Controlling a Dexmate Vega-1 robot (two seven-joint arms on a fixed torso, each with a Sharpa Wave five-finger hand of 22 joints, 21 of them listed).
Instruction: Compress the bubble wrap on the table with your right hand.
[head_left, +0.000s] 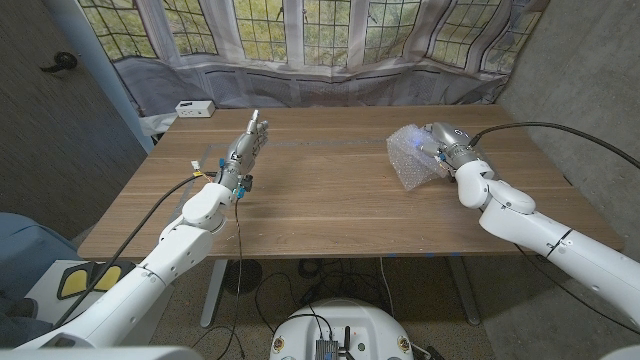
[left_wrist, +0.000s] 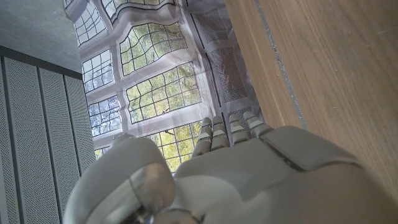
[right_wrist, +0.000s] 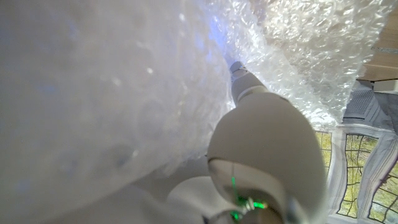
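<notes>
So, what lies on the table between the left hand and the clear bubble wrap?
Nothing: in the head view only bare wooden table lies between the left hand and the clear crumpled bubble wrap.

The left arm reaches in over the desk (head_left: 330, 190) from its near left corner, forearm raised. The left hand (head_left: 247, 148) stands over the desk's left part, fingers (left_wrist: 227, 130) straight, held together, holding nothing. The right arm comes in from the near right corner. The right hand (head_left: 437, 150) is at the far right part, pressed into the bubble wrap (head_left: 412, 158), its fingers buried.
</notes>
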